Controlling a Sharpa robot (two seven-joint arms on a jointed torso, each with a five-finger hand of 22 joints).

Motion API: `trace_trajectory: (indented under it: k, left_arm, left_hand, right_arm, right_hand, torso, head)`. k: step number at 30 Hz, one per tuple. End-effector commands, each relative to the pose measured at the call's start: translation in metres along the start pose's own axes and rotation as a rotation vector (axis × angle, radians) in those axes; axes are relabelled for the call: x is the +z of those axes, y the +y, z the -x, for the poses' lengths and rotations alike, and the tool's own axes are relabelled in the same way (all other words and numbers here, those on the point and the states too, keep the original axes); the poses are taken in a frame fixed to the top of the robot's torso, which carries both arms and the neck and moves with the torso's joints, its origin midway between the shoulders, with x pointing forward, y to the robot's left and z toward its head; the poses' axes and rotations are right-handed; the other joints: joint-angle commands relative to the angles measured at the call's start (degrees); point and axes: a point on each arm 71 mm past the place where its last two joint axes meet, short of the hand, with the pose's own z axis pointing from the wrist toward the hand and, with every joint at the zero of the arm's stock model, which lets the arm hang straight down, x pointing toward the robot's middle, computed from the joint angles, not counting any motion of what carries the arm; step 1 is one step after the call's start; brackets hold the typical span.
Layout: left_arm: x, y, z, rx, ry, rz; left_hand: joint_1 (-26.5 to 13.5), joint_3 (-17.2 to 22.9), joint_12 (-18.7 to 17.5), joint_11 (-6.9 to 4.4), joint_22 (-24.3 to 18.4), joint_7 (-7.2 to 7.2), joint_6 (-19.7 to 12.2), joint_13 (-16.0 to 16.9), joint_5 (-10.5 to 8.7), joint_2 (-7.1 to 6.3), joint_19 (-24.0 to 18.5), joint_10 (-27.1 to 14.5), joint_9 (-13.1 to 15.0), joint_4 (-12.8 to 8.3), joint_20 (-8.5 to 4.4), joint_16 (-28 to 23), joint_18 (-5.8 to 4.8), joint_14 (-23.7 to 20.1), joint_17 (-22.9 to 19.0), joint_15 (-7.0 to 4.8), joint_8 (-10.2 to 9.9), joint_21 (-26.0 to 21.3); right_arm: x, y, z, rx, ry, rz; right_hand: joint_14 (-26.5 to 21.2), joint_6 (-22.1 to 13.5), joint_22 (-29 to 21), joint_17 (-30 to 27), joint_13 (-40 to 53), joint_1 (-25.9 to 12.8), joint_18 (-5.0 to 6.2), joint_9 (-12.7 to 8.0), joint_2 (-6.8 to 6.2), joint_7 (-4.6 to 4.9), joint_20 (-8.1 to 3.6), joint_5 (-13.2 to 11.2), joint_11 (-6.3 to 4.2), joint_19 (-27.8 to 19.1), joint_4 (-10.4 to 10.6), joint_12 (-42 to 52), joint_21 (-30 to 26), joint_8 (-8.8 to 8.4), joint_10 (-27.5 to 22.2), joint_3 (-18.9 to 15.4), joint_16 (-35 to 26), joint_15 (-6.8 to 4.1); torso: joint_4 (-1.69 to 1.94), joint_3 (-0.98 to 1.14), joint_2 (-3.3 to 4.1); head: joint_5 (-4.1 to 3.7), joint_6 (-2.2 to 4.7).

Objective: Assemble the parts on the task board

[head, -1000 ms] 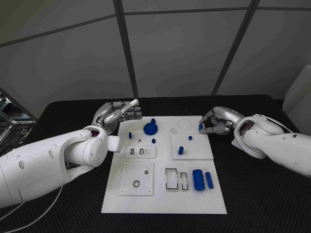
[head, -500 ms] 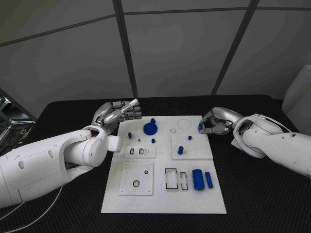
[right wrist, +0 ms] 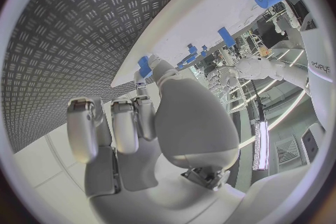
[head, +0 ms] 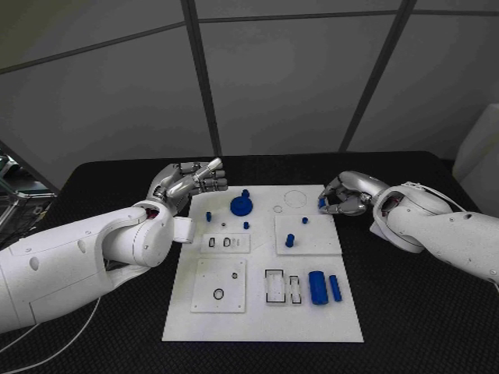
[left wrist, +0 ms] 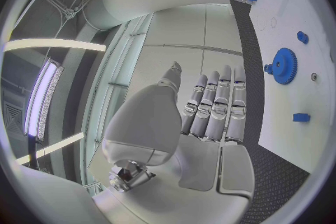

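Head view | right robot hand [head: 346, 195] pinching small blue part [head: 321, 204] | left robot hand [head: 189, 183] spread, empty

Task board [head: 265, 312] mid-table, gear [head: 242, 206] on its far part, two cylinders [head: 318, 288] near right.

My two arms wear glossy white shells; each silver hand, left hand [head: 191, 185] and right hand [head: 348, 195], has segmented metal fingers.

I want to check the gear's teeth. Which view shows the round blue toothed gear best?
The left wrist view: the round blue toothed gear is large there, teeth visible. In the head view it looks like a small plain disc. In the right wrist view I cannot tell it apart.
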Motion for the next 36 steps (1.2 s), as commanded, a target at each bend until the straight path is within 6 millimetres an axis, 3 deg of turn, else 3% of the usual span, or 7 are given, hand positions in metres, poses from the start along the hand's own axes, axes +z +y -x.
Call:
trace_trajectory:
  k: [1, 6, 10, 18, 24, 31, 36]
  left_arm:
    - [0.000, -0.001, -0.001, -0.001, 0.013, -0.006]
    - [0.000, -0.001, -0.001, -0.001, 0.013, -0.006]
    - [0.000, -0.001, -0.001, -0.001, 0.013, -0.005]
    - [0.000, -0.001, -0.001, -0.001, 0.014, -0.005]
    - [0.000, -0.001, 0.000, -0.001, 0.014, -0.004]
    - [-0.001, -0.002, 0.002, 0.000, 0.012, -0.003]
    - [-0.001, -0.002, 0.004, 0.002, 0.008, -0.002]
  left_hand:
    - [0.03, -0.07, -0.35, 0.00, -0.05, 0.13, -0.33, -0.07, 0.09, 0.35, -0.32, -0.57, -0.07, -0.34, 0.11, -0.36, -0.29, -0.40, 0.07, 0.06, -0.20, -0.26]
    - [0.03, -0.07, -0.35, 0.00, -0.05, 0.13, -0.33, -0.07, 0.09, 0.35, -0.32, -0.57, -0.07, -0.34, 0.11, -0.36, -0.29, -0.40, 0.07, 0.06, -0.20, -0.26]
    - [0.03, -0.07, -0.35, 0.00, -0.05, 0.13, -0.33, -0.07, 0.09, 0.35, -0.32, -0.57, -0.07, -0.34, 0.11, -0.36, -0.29, -0.40, 0.07, 0.06, -0.20, -0.26]
    - [0.03, -0.07, -0.35, 0.00, -0.05, 0.13, -0.33, -0.07, 0.09, 0.35, -0.32, -0.57, -0.07, -0.34, 0.11, -0.36, -0.29, -0.40, 0.07, 0.06, -0.20, -0.26]
    - [0.03, -0.07, -0.35, 0.00, -0.05, 0.13, -0.33, -0.07, 0.09, 0.35, -0.32, -0.57, -0.07, -0.34, 0.11, -0.36, -0.29, -0.40, 0.07, 0.06, -0.20, -0.26]
    - [0.03, -0.07, -0.35, 0.00, -0.05, 0.13, -0.33, -0.07, 0.09, 0.35, -0.32, -0.57, -0.07, -0.34, 0.11, -0.36, -0.29, -0.40, 0.07, 0.06, -0.20, -0.26]
    - [0.03, -0.04, -0.37, 0.01, -0.07, 0.14, -0.39, -0.08, 0.09, 0.38, -0.35, -0.63, -0.07, -0.38, 0.13, -0.44, -0.29, -0.39, 0.08, 0.07, -0.23, -0.28]
  right_arm:
    - [0.001, 0.001, 0.001, 0.000, -0.010, -0.004]
    - [0.001, 0.002, 0.001, 0.000, -0.008, -0.004]
    - [0.002, 0.002, 0.000, 0.000, -0.005, -0.005]
    - [0.002, 0.002, 0.002, 0.000, -0.028, -0.007]
    - [0.001, 0.005, 0.006, 0.003, -0.088, 0.004]
    - [-0.006, 0.023, 0.012, 0.025, -0.148, 0.035]
    - [-0.010, 0.054, 0.013, 0.061, -0.156, 0.060]
  right_hand:
    - [5.33, -0.35, 13.05, 12.25, 9.19, -0.48, 0.12, -0.10, 0.06, -0.01, -0.15, -0.16, -0.11, 4.16, -0.02, -0.20, -0.04, -0.22, 1.69, -0.36, -0.07, 0.13]
    - [5.34, -0.38, 13.05, 12.28, 9.22, -0.52, 0.12, -0.10, 0.10, 0.00, -0.12, -0.06, -0.09, 4.15, 0.01, -0.17, -0.04, -0.24, 1.71, -0.39, -0.05, 0.16]
    - [5.36, 0.86, 13.18, 12.39, 9.50, -0.31, 0.09, 0.16, 0.89, -0.26, -0.05, 0.32, -0.25, 4.26, 0.05, 0.15, 0.02, 0.46, 1.92, -0.09, -0.01, 0.09]
    - [5.38, 4.95, 13.49, 12.48, 9.71, 1.00, 0.01, 1.07, 2.84, -2.01, -0.81, 1.84, -1.71, 4.54, -0.49, 0.35, 0.18, 2.74, 2.08, 1.33, 0.03, -1.01]
    - [5.45, 5.68, 13.75, 12.76, 9.76, 2.26, -0.06, 1.44, 4.27, -2.63, -1.52, -0.27, -2.35, 4.76, -1.31, 0.35, 0.31, 3.26, 2.13, 2.97, 0.15, -1.64]
    - [5.50, 5.51, 14.00, 12.99, 9.72, 2.42, -0.13, 1.45, 4.36, -2.58, -1.61, -0.28, -2.36, 4.98, -1.49, 0.30, 0.44, 3.18, 2.10, 3.26, 0.25, -1.69]
    - [5.51, 5.37, 14.00, 13.05, 9.68, 2.35, -0.13, 1.44, 4.40, -2.52, -1.63, -0.33, -2.32, 4.98, -1.48, 0.24, 0.45, 3.11, 2.07, 3.36, 0.27, -1.68]
  torso:
    - [0.00, 0.03, 0.00]
    - [-0.02, 0.01, -0.01]
    - [0.00, 0.00, -0.01]
    - [0.01, -0.01, -0.01]
    - [-0.18, -0.01, -0.03]
    - [-0.06, -0.14, -0.18]
    - [-0.01, -0.20, -0.38]
  head:
    - [0.08, 0.01]
    - [0.05, 0.02]
    - [0.07, -0.03]
    - [0.11, -0.17]
    - [0.30, -0.16]
    - [0.10, -0.08]
    - [0.58, -0.32]
